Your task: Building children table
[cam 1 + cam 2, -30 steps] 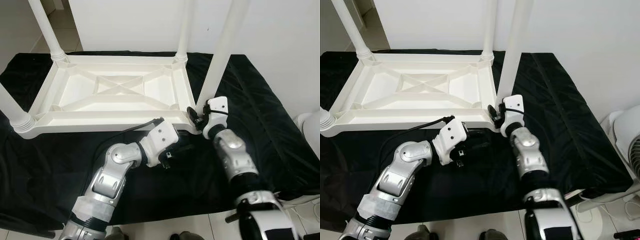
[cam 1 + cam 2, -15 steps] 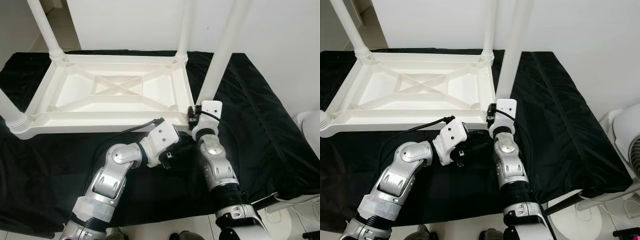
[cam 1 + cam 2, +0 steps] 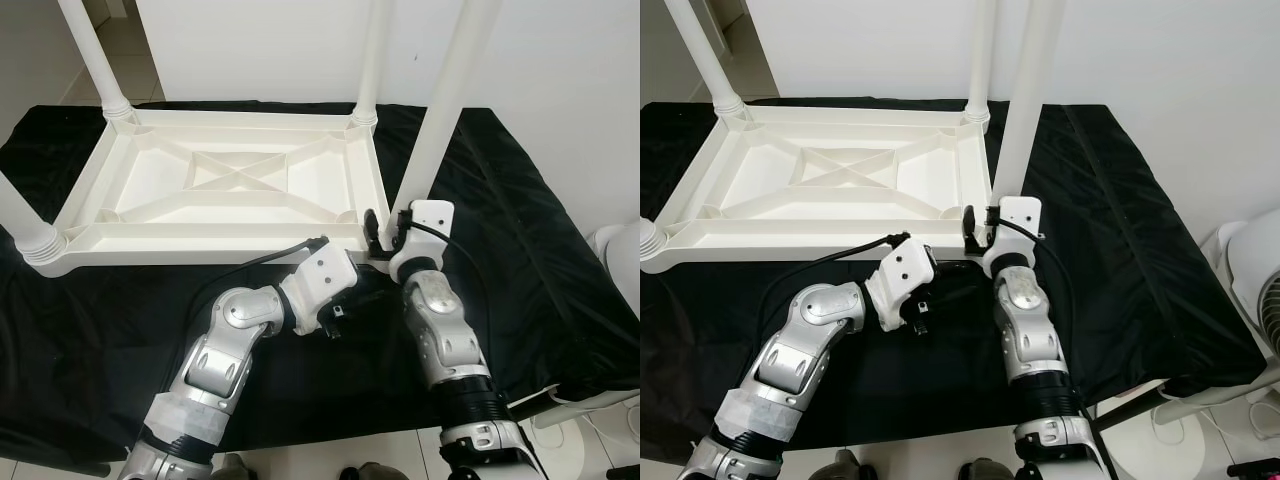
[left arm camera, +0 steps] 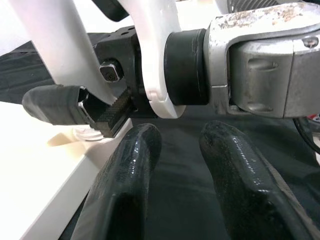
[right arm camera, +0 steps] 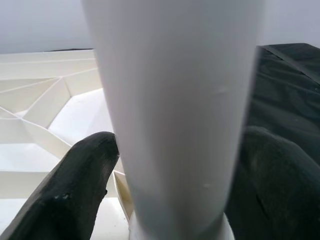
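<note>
The white plastic table [image 3: 200, 243] lies upside down on a black cloth. Three of its legs stand up at the corners. A fourth white leg [image 3: 440, 110] stands at the near right corner, leaning slightly right. My right gripper [image 3: 385, 232] is open around the base of that leg, one black finger [image 5: 80, 185] on each side of the leg [image 5: 175, 100]. My left gripper [image 3: 352, 300] is held low over the cloth just before the table's near edge, beside the right wrist. It is open [image 4: 182, 137] with nothing between its fingers, which point at the right gripper's finger [image 4: 55, 102].
The black cloth [image 3: 520, 230] covers the whole work surface and drops off at the front onto tiled floor. A white wall stands close behind. A white fan [image 3: 1255, 270] sits low at the far right. A black cable [image 3: 250, 262] runs along my left forearm.
My right forearm has swung inward from the right and its wrist has turned around the leg's base. The leg has hardly moved. The left arm has stayed put.
</note>
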